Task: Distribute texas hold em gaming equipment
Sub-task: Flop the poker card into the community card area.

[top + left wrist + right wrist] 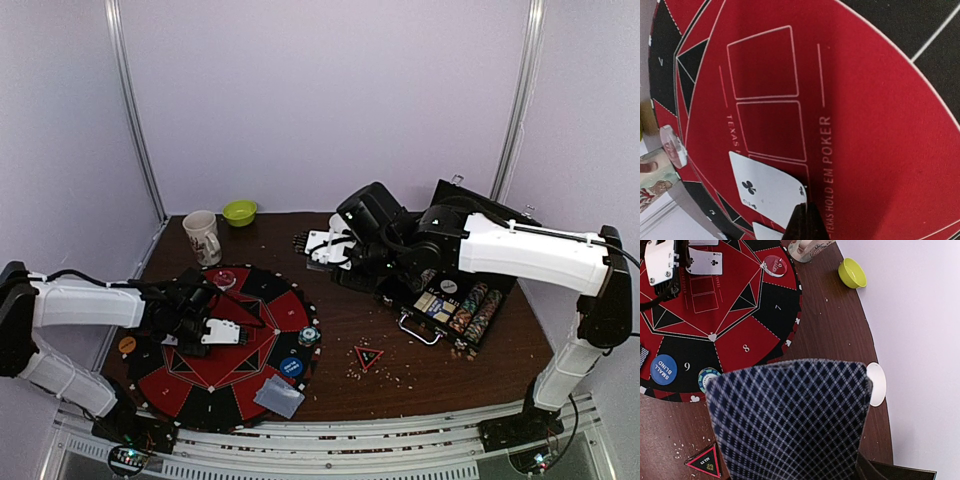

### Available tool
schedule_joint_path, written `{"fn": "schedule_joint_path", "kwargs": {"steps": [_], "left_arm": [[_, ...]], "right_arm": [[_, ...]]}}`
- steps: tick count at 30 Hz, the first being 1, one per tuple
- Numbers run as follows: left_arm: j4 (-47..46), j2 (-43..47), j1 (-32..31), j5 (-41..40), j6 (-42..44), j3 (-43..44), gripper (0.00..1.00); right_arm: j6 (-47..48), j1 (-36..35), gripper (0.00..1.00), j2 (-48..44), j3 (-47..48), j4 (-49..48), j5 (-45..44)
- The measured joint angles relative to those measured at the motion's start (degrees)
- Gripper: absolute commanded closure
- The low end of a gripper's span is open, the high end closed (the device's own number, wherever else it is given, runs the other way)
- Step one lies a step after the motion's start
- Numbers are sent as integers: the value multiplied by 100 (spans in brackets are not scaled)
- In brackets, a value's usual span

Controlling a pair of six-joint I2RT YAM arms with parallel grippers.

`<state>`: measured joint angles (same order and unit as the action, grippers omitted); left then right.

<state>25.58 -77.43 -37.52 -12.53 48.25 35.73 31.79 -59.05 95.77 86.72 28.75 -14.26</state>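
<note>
Fingertips [797,225] of my left gripper [806,212] are pressing together at the white club-faced card [765,187] lying on the red-and-black felt mat [880,125]; my right gripper [315,245] is clamping a grey-blue lattice-backed card [790,420], best dealt flat.

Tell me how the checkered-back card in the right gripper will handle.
The checkered-back card bows across its width in the right gripper, so it is probably thin and springy rather than stiff. Being so thin, it is likely light, and may slip or flutter on release.
</note>
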Motion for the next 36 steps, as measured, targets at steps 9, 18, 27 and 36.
{"fn": "schedule_joint_path", "kwargs": {"steps": [9,18,27,36], "left_arm": [[557,-793,-4,120,-726,586,100],[728,-584,11,118,-870,463,100],[793,-354,24,98,-870,262,100],[787,-356,79,74,-870,262,100]], "right_arm": [[0,0,54,0,0,2,0],[2,0,54,0,0,2,2],[4,0,54,0,0,4,0],[7,0,54,-7,0,4,0]]}}
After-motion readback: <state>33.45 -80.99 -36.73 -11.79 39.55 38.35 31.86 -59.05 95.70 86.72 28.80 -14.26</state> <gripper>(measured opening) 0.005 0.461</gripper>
